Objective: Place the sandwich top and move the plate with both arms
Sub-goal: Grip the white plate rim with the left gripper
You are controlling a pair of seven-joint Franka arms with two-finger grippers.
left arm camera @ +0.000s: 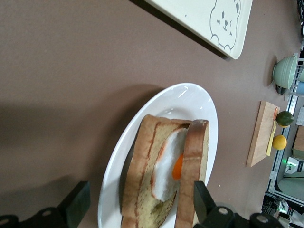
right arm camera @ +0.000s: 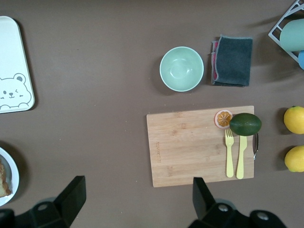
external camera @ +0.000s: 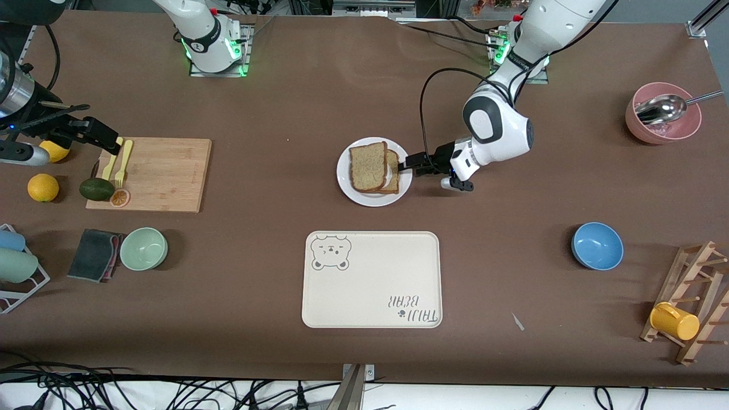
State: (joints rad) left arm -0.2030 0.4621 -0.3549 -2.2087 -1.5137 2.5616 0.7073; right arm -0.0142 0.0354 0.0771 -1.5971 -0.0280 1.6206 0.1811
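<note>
brown tabletop all across, and at its middle sits the plate [external camera: 347, 183] with the sandwich top [external camera: 367, 165] laid on the egg slice [left arm camera: 167, 166] (fried egg peeking out between the two in the left wrist view). left gripper [external camera: 405, 165] is low at the plate's rim, jaws wide open beside the sandwich, gripping nothing. right gripper [external camera: 110, 146] hangs over the cutting board [external camera: 165, 176] edge, waiting, jaws apart and empty. pink bowl [external camera: 663, 130] holds a metal ladle [external camera: 663, 108]; green bowl [external camera: 143, 249] and blue bowl [external camera: 597, 245] show nothing inside. bear tray [external camera: 371, 296] lies bare, nearer the camera than the plate.
</note>
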